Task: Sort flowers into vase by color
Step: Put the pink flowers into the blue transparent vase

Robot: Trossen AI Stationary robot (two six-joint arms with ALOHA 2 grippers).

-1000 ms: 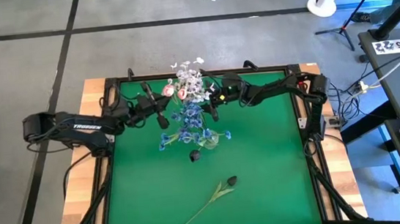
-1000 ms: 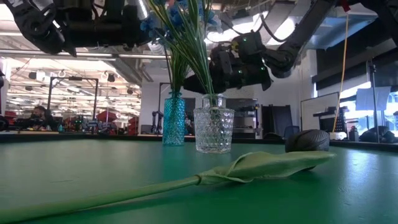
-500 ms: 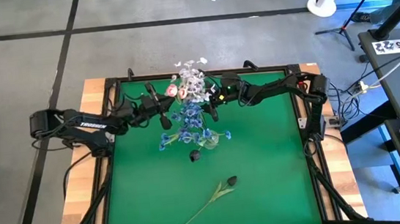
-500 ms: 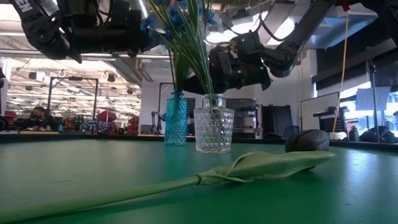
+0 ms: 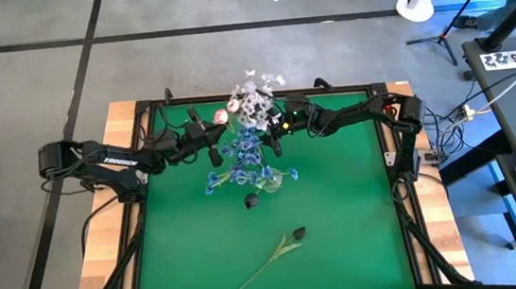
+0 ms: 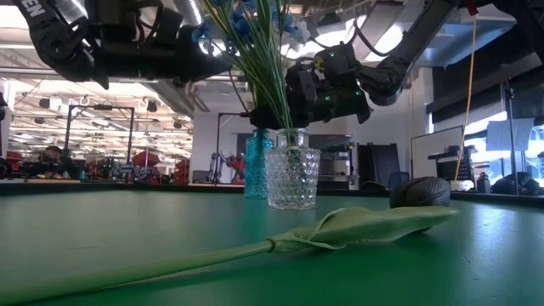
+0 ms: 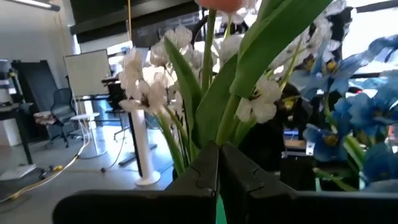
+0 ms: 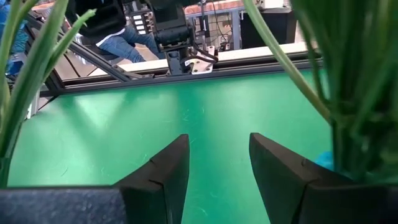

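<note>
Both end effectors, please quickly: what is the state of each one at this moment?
Left end effector: shut on a green stem topped by a pink tulip.
Right end effector: open, holding nothing, next to the blue flowers.

Matt green table cover [image 5: 341, 212], clear faceted glass vase [image 6: 291, 178], translucent blue glass vase [image 6: 257, 167], matt black plastic fingers [image 8: 283, 171]

Bright, even overhead light; wrist views blurry up close w/ window glare.

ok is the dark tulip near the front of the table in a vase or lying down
Lying down. The dark tulip rests flat on the green table, stalk stretched out, apart from the clear vase.
</note>
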